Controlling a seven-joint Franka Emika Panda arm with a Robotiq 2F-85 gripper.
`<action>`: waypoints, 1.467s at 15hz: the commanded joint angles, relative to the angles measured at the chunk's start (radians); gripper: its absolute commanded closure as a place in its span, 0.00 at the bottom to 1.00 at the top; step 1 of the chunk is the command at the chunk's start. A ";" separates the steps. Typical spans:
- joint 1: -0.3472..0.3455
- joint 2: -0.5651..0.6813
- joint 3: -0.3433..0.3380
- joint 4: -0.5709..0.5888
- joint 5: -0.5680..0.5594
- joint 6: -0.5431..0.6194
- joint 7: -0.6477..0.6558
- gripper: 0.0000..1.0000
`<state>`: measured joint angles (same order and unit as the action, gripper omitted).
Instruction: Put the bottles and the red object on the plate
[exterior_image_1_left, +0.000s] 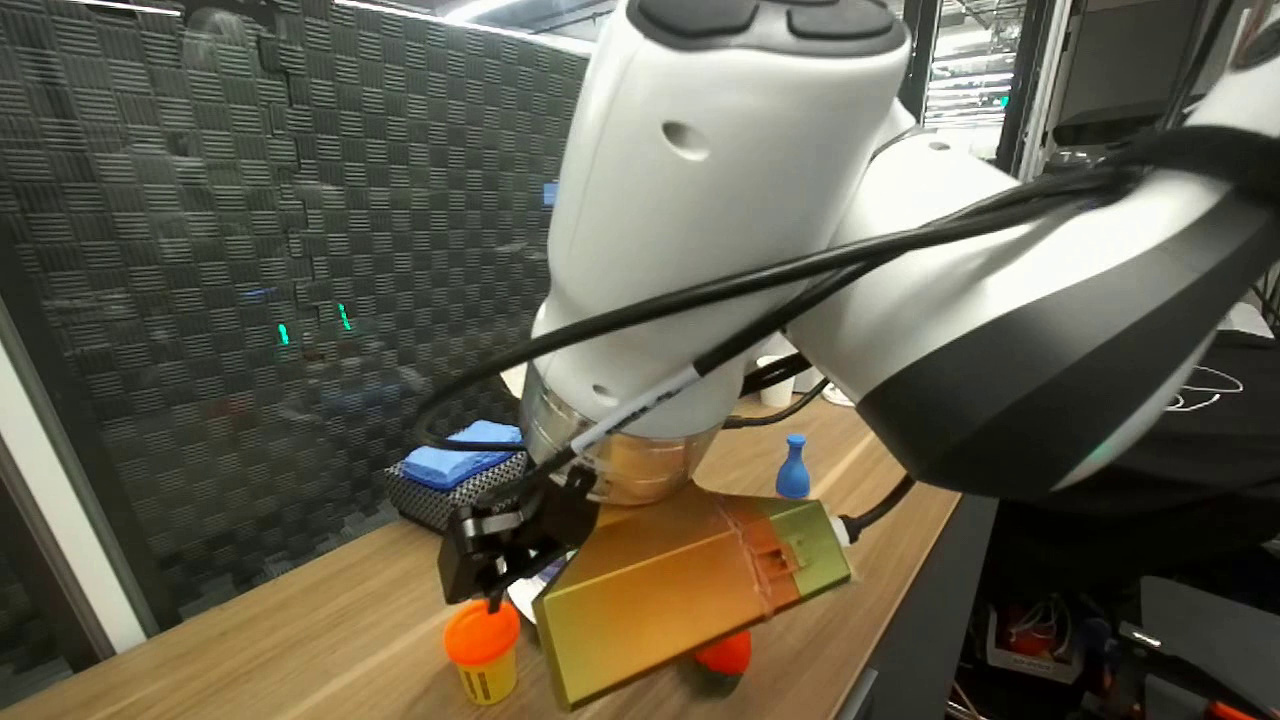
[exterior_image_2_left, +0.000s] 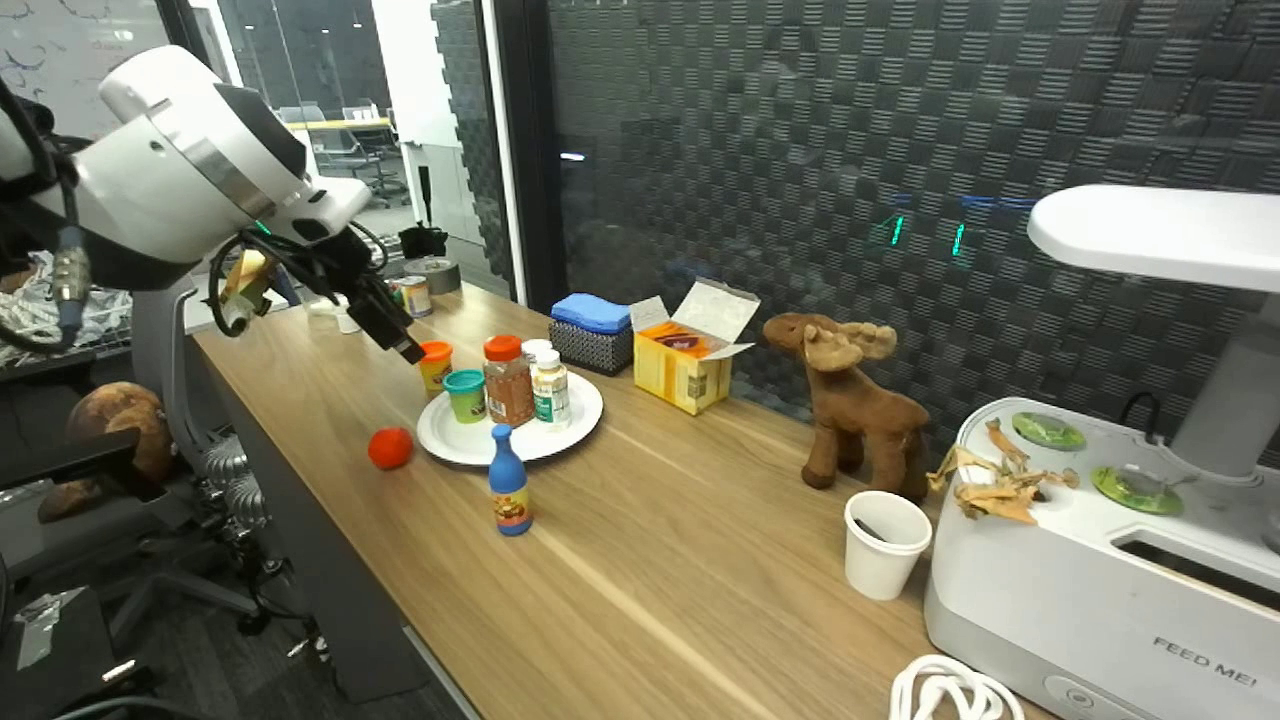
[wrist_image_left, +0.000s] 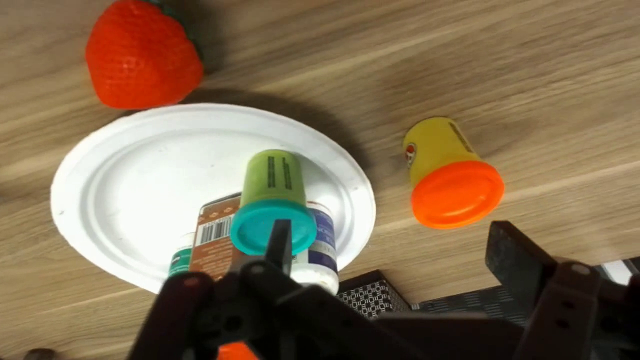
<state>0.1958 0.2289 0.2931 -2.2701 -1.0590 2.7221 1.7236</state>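
Bottles (exterior_image_2_left: 508, 388) stand upright, caps up, long axes vertical; tool (wrist_image_left: 391, 242) gapes wide.

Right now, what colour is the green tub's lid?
The green tub has a teal lid, clearest in the wrist view.

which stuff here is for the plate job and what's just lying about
For the job: white plate; red strawberry; orange-lidded tub; teal-lidded tub; red-capped jar; two white-capped bottles; blue bottle.

Just lying about: open yellow box; patterned box; toy moose; white paper cup; FEED ME! planter.
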 joint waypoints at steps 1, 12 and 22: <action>0.014 -0.002 0.039 0.042 0.116 -0.071 -0.026 0.00; 0.208 0.187 -0.039 0.360 0.353 -0.390 -0.123 0.00; 0.208 0.262 -0.121 0.384 0.455 -0.362 -0.144 0.00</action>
<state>0.3920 0.4738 0.1898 -1.9169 -0.6661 2.3610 1.6182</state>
